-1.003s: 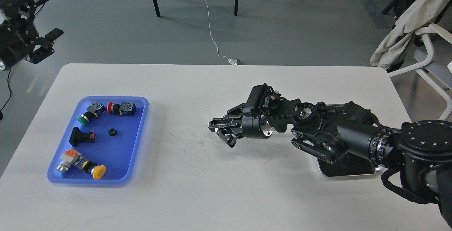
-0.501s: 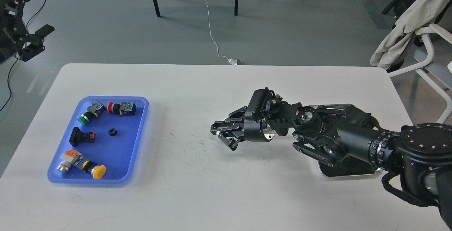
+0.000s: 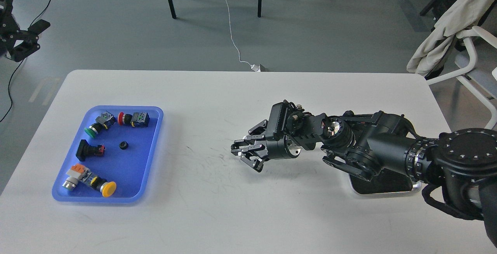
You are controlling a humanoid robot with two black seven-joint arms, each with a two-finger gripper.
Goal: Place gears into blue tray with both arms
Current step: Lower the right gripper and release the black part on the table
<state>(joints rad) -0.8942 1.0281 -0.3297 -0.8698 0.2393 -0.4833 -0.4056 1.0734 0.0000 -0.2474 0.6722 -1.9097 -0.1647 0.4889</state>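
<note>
The blue tray (image 3: 149,151) lies on the left of the white table. One small black gear (image 3: 124,145) rests near its middle, among several push-button switches. My right gripper (image 3: 244,153) reaches left over the middle of the table, close above the surface and well to the right of the tray. Its dark fingers run close together, and I cannot make out whether anything sits between them. My left gripper (image 3: 32,37) hangs open over the floor beyond the table's far left corner, holding nothing.
A shiny steel tray (image 3: 382,190) with a dark inside lies at the right, partly hidden under my right arm. In the blue tray, a black square-headed switch (image 3: 88,150) lies left of the gear. A chair (image 3: 464,48) with a cloth stands at the far right.
My left gripper has drawn back up and to the left, further off the table. My right gripper has dipped slightly and stayed over the middle of the table.
</note>
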